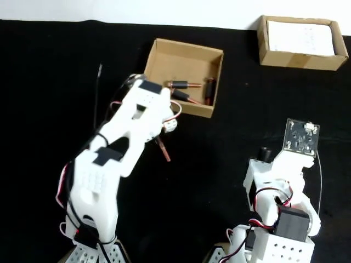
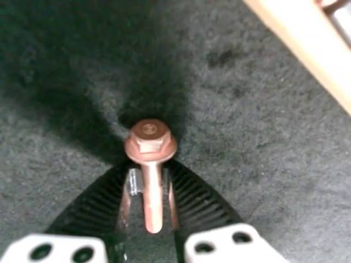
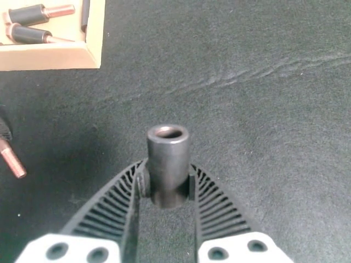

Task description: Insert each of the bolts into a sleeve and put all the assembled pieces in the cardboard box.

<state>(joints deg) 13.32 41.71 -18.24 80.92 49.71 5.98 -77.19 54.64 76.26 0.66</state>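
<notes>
The left hand (image 2: pixel 149 176) is clenched on a copper bolt (image 2: pixel 150 144). The shank lies between its fingers and the flanged hex head stands just past the fingertips, above the black tabletop (image 1: pixel 44 82). The right hand (image 3: pixel 167 167) grasps a dark sleeve (image 3: pixel 168 156) by its lower half, with the open bore clear of the fingers. The cardboard box (image 1: pixel 189 46) sits just beyond the left hand and well apart from the right hand, and assembled pieces (image 1: pixel 184 84) already lie in it. Seen from the right hand, the bolt's threaded end (image 3: pixel 12 160) shows off to one side, well away from the sleeve. I judge the step in hand to be bringing the two together.

Alignment looks like the main risk. In the high view the bolt hangs tilted under the left hand, so unless the axes are matched its tip could catch the sleeve's rim. That could twist the sleeve in the right hand's grip or push it out altogether. Both parts are smooth round metal and could slip or turn under a sideways load, and a dropped one would likely roll across the tabletop.

The left hand's fingers also cover much of the shank, so the sleeve may meet them before the bolt is seated. Letting go early could leave a loose, half-joined pair. With the box so close to the left hand, a careless swing might nudge its wall. A second box (image 1: pixel 301 59) holding a white sheet lies farther beyond the right hand and could be taken for the target
</notes>
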